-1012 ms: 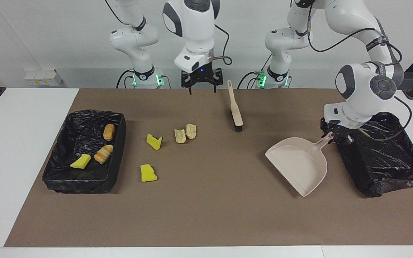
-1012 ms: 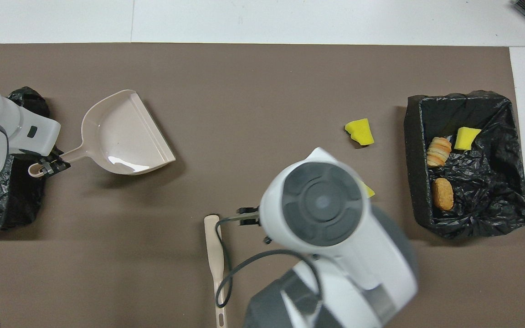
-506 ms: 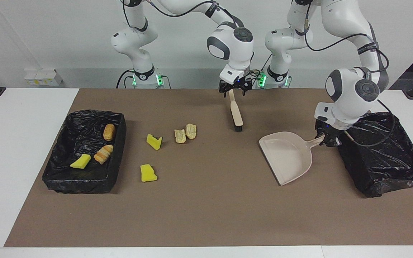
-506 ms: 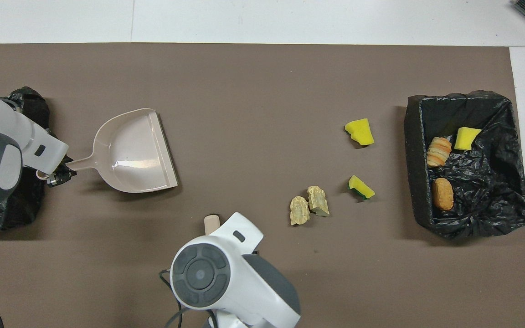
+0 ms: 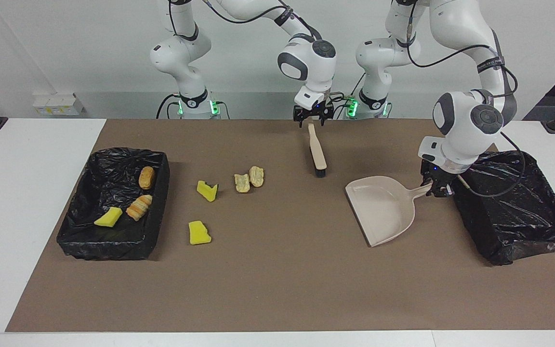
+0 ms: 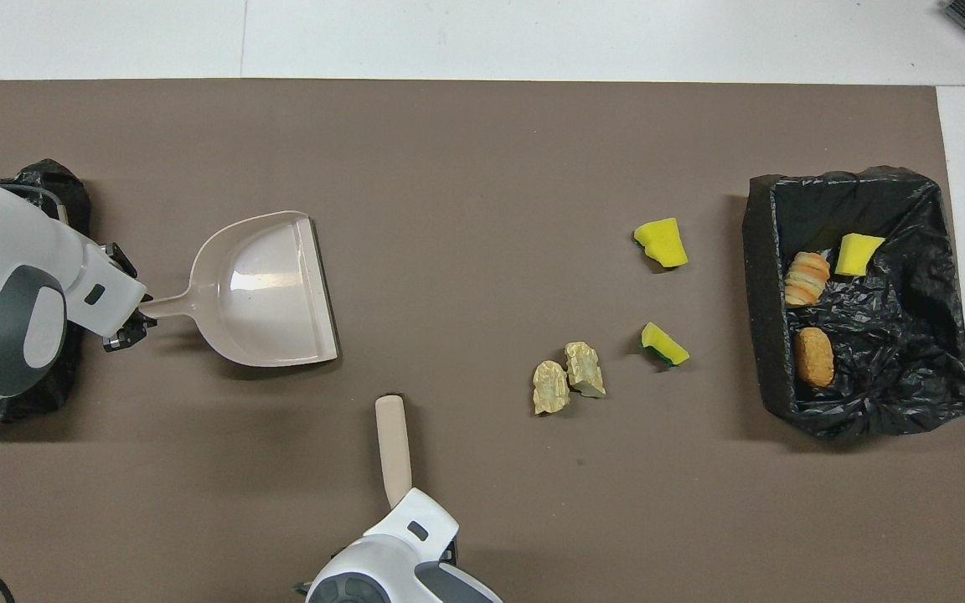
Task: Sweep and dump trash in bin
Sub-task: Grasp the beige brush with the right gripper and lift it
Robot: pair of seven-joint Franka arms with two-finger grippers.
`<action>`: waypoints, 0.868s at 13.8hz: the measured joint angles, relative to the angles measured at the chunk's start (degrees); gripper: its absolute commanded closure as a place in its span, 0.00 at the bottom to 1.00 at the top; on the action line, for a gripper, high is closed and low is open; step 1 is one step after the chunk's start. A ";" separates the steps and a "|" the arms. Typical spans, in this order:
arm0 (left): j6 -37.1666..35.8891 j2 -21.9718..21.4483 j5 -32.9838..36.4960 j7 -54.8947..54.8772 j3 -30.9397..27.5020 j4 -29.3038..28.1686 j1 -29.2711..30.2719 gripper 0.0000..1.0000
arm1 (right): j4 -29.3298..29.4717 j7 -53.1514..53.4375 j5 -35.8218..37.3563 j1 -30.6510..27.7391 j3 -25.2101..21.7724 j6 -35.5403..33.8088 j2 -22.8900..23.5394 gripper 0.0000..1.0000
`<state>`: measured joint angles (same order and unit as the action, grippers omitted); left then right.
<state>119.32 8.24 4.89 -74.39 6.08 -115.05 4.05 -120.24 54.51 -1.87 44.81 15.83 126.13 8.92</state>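
Brown tabletop [image 5: 277, 289]: loose trash [image 5: 199, 233] looks light (pushable, spongy); left gripper [image 5: 438, 187] clenches dustpan [image 5: 381, 208] handle, right gripper [image 5: 311, 119] jaws unclear over brush [image 5: 317, 151].

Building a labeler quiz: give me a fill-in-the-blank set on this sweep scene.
1. The left end effector is shut on the handle of the ___.
2. Loose on the mat lie ___ scraps of trash.
3. The right end effector hangs over the handle end of the ___.
4. The bin at the right arm's end of the table holds ___ scraps.

Missing words: dustpan; four; brush; three
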 measured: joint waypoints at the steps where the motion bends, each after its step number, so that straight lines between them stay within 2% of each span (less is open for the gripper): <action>1: 0.09 -0.02 0.00 -0.02 -0.02 -0.09 0.01 1.00 | -0.59 0.00 0.00 0.09 -0.01 0.01 -0.48 0.45; 3: 0.27 -0.03 0.00 -0.05 -0.20 -0.41 0.07 1.00 | -1.10 0.02 -0.02 1.03 0.01 0.07 -1.10 0.62; 5: 0.52 -0.03 0.00 -0.05 -0.24 -0.77 0.07 1.00 | -1.30 0.59 -0.03 1.88 0.00 0.09 -1.41 0.66; 6: 0.54 -0.03 0.01 -0.05 -0.27 -0.83 0.07 1.00 | -1.36 0.98 -0.03 2.06 0.00 0.10 -1.52 0.72; 8: 0.55 -0.04 0.01 -0.05 -0.32 -0.83 0.10 1.00 | -1.43 1.19 -0.03 2.11 -0.01 0.84 -1.61 0.96; 9: 0.55 -0.05 0.01 -0.05 -0.34 -0.83 0.10 1.00 | -1.48 1.28 -0.03 2.11 -0.04 1.47 -1.61 1.00; 12: 0.67 -0.10 0.01 -0.05 -0.33 -0.83 0.10 1.00 | -1.40 2.93 -0.03 2.06 -0.38 2.48 -1.58 1.00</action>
<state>119.99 8.14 4.89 -74.44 5.74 -115.88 4.14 -121.64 57.44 -1.89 46.88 15.44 128.61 7.35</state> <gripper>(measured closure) 0.692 0.740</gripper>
